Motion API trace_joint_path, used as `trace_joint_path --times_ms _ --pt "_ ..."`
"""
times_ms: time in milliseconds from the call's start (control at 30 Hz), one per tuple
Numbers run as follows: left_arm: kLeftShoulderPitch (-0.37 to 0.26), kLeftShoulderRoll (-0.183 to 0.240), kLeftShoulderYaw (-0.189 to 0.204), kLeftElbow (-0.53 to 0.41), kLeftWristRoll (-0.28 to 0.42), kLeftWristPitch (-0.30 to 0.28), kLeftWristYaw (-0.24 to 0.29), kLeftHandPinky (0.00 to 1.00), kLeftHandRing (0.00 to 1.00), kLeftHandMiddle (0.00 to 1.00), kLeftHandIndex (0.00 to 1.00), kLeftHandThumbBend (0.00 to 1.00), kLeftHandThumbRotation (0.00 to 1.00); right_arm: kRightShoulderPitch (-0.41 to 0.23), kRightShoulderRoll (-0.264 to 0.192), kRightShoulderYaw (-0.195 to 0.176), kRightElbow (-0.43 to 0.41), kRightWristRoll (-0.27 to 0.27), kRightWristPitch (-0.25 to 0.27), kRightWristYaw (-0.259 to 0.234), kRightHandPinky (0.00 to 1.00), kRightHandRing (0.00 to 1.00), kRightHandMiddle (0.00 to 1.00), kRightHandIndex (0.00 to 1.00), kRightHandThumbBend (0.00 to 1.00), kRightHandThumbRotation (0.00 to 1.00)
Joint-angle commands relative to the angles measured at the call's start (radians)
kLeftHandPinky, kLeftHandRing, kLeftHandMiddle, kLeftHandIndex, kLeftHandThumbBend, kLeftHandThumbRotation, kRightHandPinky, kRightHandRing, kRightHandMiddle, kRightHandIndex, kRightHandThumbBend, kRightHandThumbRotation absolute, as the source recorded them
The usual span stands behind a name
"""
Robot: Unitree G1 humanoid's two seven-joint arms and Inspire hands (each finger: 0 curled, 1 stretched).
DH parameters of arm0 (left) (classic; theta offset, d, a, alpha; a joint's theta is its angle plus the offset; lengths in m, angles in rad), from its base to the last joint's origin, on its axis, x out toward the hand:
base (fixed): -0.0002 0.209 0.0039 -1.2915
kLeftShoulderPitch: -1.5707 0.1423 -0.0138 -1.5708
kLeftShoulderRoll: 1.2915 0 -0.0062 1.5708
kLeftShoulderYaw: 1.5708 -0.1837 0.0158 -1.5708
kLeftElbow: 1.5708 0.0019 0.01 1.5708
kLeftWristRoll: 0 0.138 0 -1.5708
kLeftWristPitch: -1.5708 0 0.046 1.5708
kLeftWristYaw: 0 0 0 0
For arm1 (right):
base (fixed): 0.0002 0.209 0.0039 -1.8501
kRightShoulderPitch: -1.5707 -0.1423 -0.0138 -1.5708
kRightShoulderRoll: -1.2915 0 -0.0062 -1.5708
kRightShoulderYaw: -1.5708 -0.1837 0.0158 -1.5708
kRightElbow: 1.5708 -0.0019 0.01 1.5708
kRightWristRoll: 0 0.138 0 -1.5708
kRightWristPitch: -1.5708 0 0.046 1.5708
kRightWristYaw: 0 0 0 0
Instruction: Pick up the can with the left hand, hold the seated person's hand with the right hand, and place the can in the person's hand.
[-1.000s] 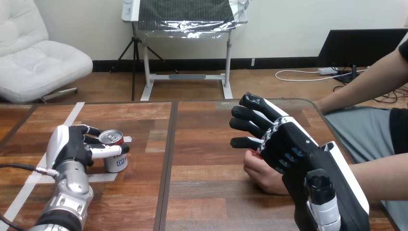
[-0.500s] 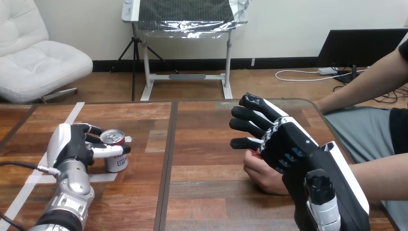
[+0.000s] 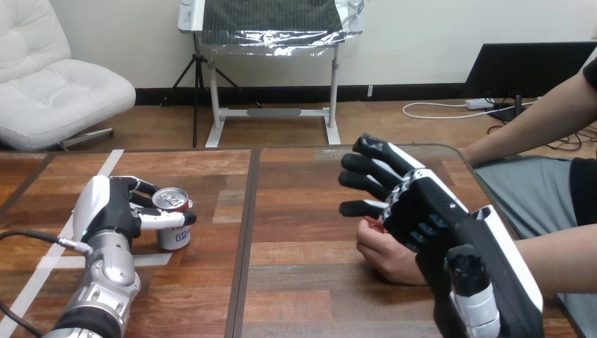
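A small can (image 3: 174, 227) with a red rim and silver top stands at the table's left. My left hand (image 3: 112, 208) is shut on it, fingers behind it and thumb across its front. Its base touches the wood. At the right, my right hand (image 3: 415, 204) hangs open with its fingers straight and pointing left. The person's hand (image 3: 384, 255) rests loosely curled on the table, just under and in front of my right palm. My right fingers do not curl round it.
White tape lines (image 3: 105, 167) cross the wooden table (image 3: 303, 211) at the left, under the can. A dark seam (image 3: 246, 232) runs down the tabletop between the two hands. The person's other arm (image 3: 535, 120) reaches in above the table's right edge.
My left hand has shifted slightly to the right with the can in it. My right hand and the person's hand stay about where they were.
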Motion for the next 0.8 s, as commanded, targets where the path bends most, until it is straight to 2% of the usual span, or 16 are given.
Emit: trace_joint_path --times_ms 0,200,400,767 --pt "-0.063 0.01 -0.01 -0.083 0.009 -0.037 0.005 0.37 0.39 0.42 0.47 0.71 0.0 -0.08 0.001 -0.034 0.008 0.019 -0.014 0.005 0.78 0.87 0.87 0.89 0.94 0.9" --pt "-0.052 0.009 -0.002 -0.157 -0.007 -0.038 -0.037 0.37 0.38 0.41 0.46 0.72 0.0 -0.106 0.001 -0.049 0.038 0.031 -0.015 0.016 0.84 0.89 0.88 0.9 0.93 0.87" --pt "-0.029 0.009 0.008 -0.269 -0.021 -0.007 -0.087 0.35 0.37 0.41 0.46 0.73 0.0 -0.13 0.004 -0.061 0.067 0.022 -0.024 0.02 0.88 0.9 0.88 0.91 0.92 0.86" --pt "0.038 0.014 0.025 -0.534 -0.043 0.084 -0.185 0.33 0.37 0.41 0.45 0.75 0.0 -0.188 0.007 -0.087 0.126 -0.065 -0.042 -0.009 0.89 0.89 0.89 0.91 0.98 0.91"
